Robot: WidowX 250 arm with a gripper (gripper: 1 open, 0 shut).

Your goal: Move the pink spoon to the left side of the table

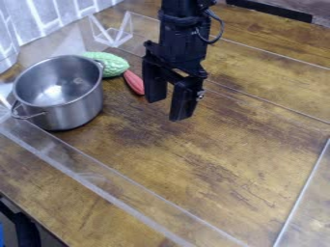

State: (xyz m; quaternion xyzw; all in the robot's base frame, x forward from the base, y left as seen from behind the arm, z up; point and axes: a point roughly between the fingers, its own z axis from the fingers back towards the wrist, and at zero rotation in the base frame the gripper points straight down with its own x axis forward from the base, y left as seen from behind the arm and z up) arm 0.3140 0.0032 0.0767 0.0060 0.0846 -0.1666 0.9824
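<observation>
The steel pot [58, 94] serves as the landmark. The pink spoon [134, 84] lies on the wooden tabletop [194, 169], to the right of the pot in the view and near it, with its lower end beside the gripper [168, 104]. The gripper points downward, farther to the pot's right; its two dark fingers are spread, with a gap between them. The green knobbly object [108, 64] lies just beside the pot's upper right rim, between pot and spoon. Pale see-through strips [96, 180] cross the tabletop below the pot.
</observation>
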